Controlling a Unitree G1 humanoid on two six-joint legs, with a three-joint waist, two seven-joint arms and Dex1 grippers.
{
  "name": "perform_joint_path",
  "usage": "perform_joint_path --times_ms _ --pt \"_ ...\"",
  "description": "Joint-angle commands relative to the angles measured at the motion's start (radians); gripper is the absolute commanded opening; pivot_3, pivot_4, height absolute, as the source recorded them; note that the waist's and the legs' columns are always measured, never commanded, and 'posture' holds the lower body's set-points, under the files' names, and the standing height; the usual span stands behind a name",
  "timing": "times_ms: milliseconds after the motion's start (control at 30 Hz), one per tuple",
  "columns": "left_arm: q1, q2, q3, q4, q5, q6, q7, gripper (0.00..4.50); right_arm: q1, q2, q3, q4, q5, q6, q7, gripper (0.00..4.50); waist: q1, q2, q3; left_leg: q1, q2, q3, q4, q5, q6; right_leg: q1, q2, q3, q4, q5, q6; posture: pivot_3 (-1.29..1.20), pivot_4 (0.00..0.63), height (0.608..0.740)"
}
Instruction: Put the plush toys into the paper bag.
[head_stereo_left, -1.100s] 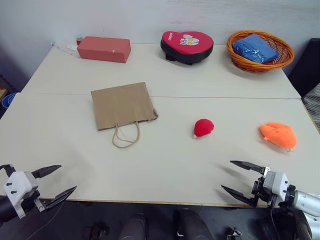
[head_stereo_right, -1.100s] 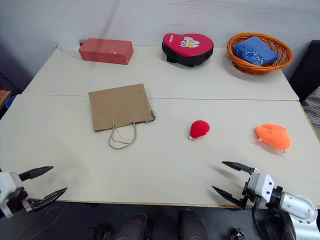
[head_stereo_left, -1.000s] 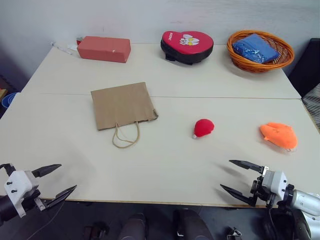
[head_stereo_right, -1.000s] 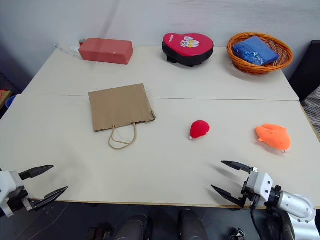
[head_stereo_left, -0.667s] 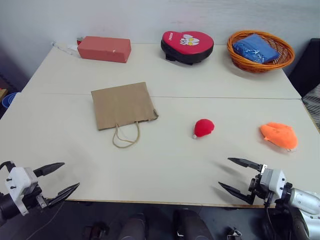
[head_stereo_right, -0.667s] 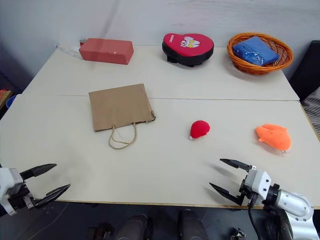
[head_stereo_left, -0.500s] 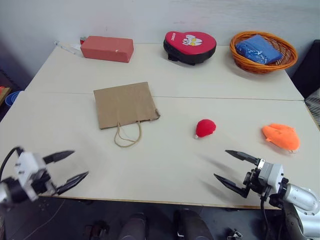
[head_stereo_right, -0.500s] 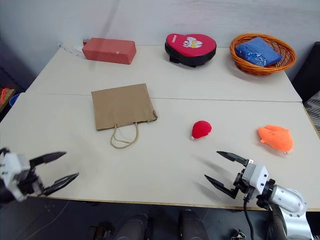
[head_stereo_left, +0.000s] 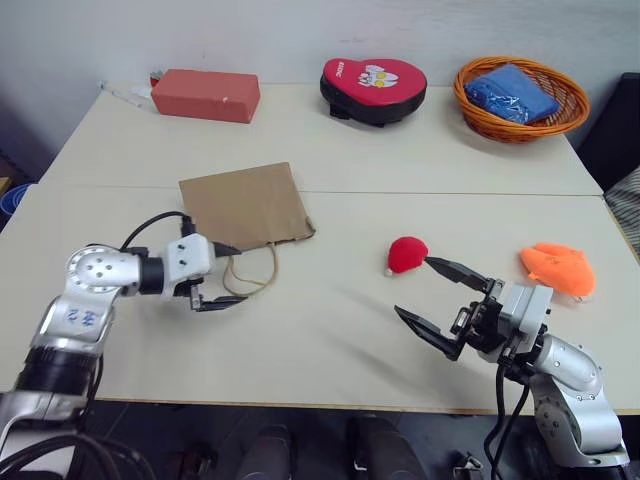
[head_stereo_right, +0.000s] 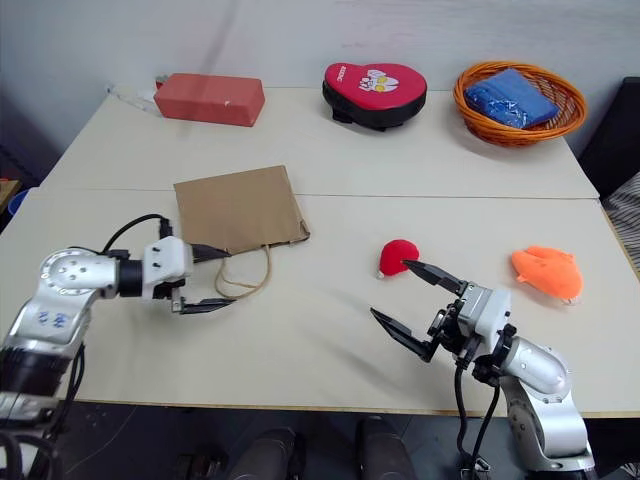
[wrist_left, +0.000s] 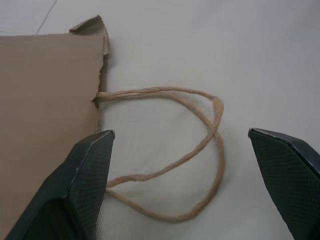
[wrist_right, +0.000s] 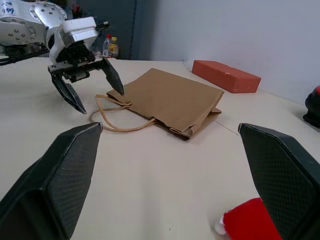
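Brown paper lies flat on the pale surface: the paper bag rests on its side, its twisted loop handles trailing toward us. We can read no words on the bag. The only marking we notice is on the red heart-shaped pad at the far edge, which carries a small white picture and a short line of pale lettering too small to make out. To its left sits a red-pink box, plain on the faces we see, and to its right an orange wicker basket holding a folded blue cloth.

Our left end effector hovers just over the handles, fingers spread wide and empty, one finger at the bag's mouth edge and the other beyond the loops. Our right end effector is likewise released, holding nothing, raised above the surface near the front.

The red toy with its white tip lies just beyond the right end effector's upper finger, well to the right of the bag. The orange toy lies farther right, near the surface's edge. Nothing stands between the red toy and the bag.
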Motion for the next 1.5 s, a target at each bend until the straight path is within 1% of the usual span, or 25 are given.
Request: perform_joint_path --times_ms 33,100,167,333,400,467,500,533,600,700,767,800,900,967,1067,1133,1233,1367,1500 --pt "-0.056 -0.016 -0.008 0.072 0.013 -0.085 -0.03 4.31 0.015 0.014 -0.007 -0.028 -0.026 -0.025 -0.02 4.49 0.0 0.0 0.0 0.0 0.0 0.0 0.0 0.0 0.0 0.0 0.0 0.0 0.0 0.0 0.0 0.0 0.15 0.74" --pt "-0.087 -0.022 -0.018 0.13 0.032 -0.136 -0.042 3.99 0.026 0.021 -0.007 -0.022 -0.044 -0.036 -0.026 4.5 0.002 0.0 0.0 0.0 0.0 0.0 0.002 0.0 0.0 0.0 0.0 0.0 0.001 0.0 0.0 0.0 0.15 0.74" --pt "-0.111 -0.024 -0.03 0.186 0.056 -0.195 -0.049 3.33 0.03 0.026 -0.01 -0.019 -0.056 -0.046 -0.033 4.5 0.002 0.0 0.0 0.0 0.0 0.0 0.003 0.0 0.0 0.0 0.0 0.0 0.001 0.0 0.0 0.0 0.15 0.74" --pt "-0.173 -0.065 -0.034 0.258 0.035 -0.243 -0.083 1.75 0.03 0.024 -0.015 0.01 -0.101 -0.079 -0.045 4.5 0.003 0.0 0.0 -0.001 0.0 0.0 0.007 0.0 0.0 0.0 0.0 0.0 0.002 0.0 0.0 0.0 0.15 0.74" --pt "-0.191 -0.088 -0.022 0.245 -0.011 -0.207 -0.116 1.13 0.029 0.018 -0.015 0.028 -0.111 -0.085 -0.041 4.5 0.005 0.0 0.0 -0.001 0.0 0.0 0.008 0.0 0.001 0.0 0.0 0.0 0.003 0.0 0.0 0.0 0.15 0.74" --pt "-0.202 -0.12 -0.002 0.202 -0.09 -0.137 -0.157 0.52 0.033 0.009 -0.012 0.044 -0.11 -0.087 -0.024 4.5 0.006 0.0 0.0 -0.001 0.0 0.0 0.009 -0.001 0.001 0.0 0.0 0.0 0.004 0.0 0.0 0.0 0.15 0.74" --pt "-0.206 -0.137 0.002 0.148 -0.15 -0.072 -0.19 0.17 0.038 0.007 -0.016 0.046 -0.103 -0.088 -0.018 4.5 0.005 0.0 0.0 -0.001 0.0 0.0 0.009 -0.001 0.001 0.0 0.0 0.0 0.004 0.0 0.0 0.0 0.15 0.74" --pt "-0.21 -0.15 0.0 0.089 -0.202 -0.002 -0.217 0.07 0.045 0.002 -0.02 0.035 -0.086 -0.075 -0.011 4.5 0.005 0.0 0.0 -0.001 0.0 0.0 0.009 -0.001 0.001 0.0 0.0 0.0 0.004 0.0 0.0 0.0 0.15 0.74" --pt "-0.218 -0.175 0.001 -0.009 -0.28 0.114 -0.233 0.07 0.056 -0.013 -0.015 0.0 -0.053 -0.042 0.003 4.5 0.004 0.0 0.0 -0.002 0.0 -0.001 0.009 -0.001 0.001 0.0 0.0 -0.001 0.005 0.0 0.0 0.0 0.15 0.74" --pt "-0.238 -0.222 0.027 -0.122 -0.38 0.265 -0.183 0.0 0.04 -0.024 0.019 -0.072 0.005 0.055 -0.004 3.89 0.003 0.0 0.0 -0.002 0.0 -0.001 0.01 -0.001 0.001 0.0 0.0 0.0 0.005 0.0 0.0 0.0 0.15 0.74" --pt "-0.239 -0.232 0.037 -0.188 -0.43 0.354 -0.162 0.0 0.008 -0.021 0.046 -0.103 0.007 0.11 -0.026 3.25 -0.003 0.0 0.0 -0.001 0.0 -0.001 0.01 -0.001 0.001 0.0 0.0 0.0 0.005 0.0 0.0 0.0 0.15 0.74" --pt "-0.236 -0.232 0.042 -0.22 -0.457 0.4 -0.152 0.0 -0.011 -0.022 0.062 -0.11 -0.006 0.136 -0.037 2.85 -0.005 0.0 0.0 -0.001 0.0 -0.001 0.01 -0.001 0.001 0.0 0.0 0.0 0.004 0.0 0.0 0.0 0.15 0.74" --pt "-0.217 -0.224 0.062 -0.318 -0.526 0.52 -0.107 0.0 -0.092 -0.018 0.116 -0.096 -0.08 0.194 -0.077 1.83 -0.007 0.0 0.0 0.0 0.0 -0.001 0.01 0.0 0.0 0.0 0.0 0.001 0.005 0.0 0.0 0.0 0.15 0.74" --pt "-0.21 -0.234 0.081 -0.359 -0.549 0.556 -0.065 0.0 -0.152 -0.012 0.149 -0.068 -0.13 0.227 -0.105 1.03 -0.004 0.0 0.0 0.0 0.0 -0.001 0.01 0.0 0.0 0.0 0.0 0.001 0.004 0.0 0.0 0.0 0.15 0.74" --pt "-0.193 -0.253 0.103 -0.42 -0.591 0.61 -0.007 0.0 -0.256 0.013 0.211 0.002 -0.206 0.28 -0.147 0.03 0.001 -0.001 0.0 0.0 0.0 -0.001 0.01 0.0 0.0 0.0 0.0 0.001 0.004 0.0 0.0 0.0 0.15 0.74" --pt "-0.169 -0.261 0.101 -0.456 -0.592 0.625 0.021 0.0 -0.328 0.048 0.248 0.067 -0.248 0.307 -0.176 0.03 0.0 0.0 0.0 0.0 0.0 -0.001 0.01 0.0 0.0 0.0 0.0 0.001 0.004 0.0 0.0 0.0 0.15 0.74" --pt "-0.148 -0.276 0.102 -0.487 -0.592 0.633 0.062 0.0 -0.387 0.078 0.295 0.14 -0.299 0.317 -0.183 0.03 0.003 -0.001 0.0 -0.001 0.0 -0.001 0.01 0.0 0.0 -0.001 0.0 0.001 0.004 0.0 0.0 0.0 0.15 0.74" --pt "-0.127 -0.284 0.102 -0.516 -0.603 0.649 0.089 0.0 -0.434 0.127 0.327 0.193 -0.336 0.305 -0.195 0.03 0.001 -0.001 0.0 -0.002 0.0 -0.002 0.01 0.0 0.0 -0.002 0.0 0.001 0.004 0.0 0.0 0.0 0.15 0.74" --pt "-0.123 -0.289 0.106 -0.523 -0.605 0.661 0.117 0.0 -0.449 0.152 0.359 0.25 -0.389 0.33 -0.214 0.03 -0.001 0.0 0.0 -0.002 0.0 -0.001 0.01 0.0 -0.001 -0.003 0.0 0.001 0.004 0.0 0.0 0.0 0.15 0.74"
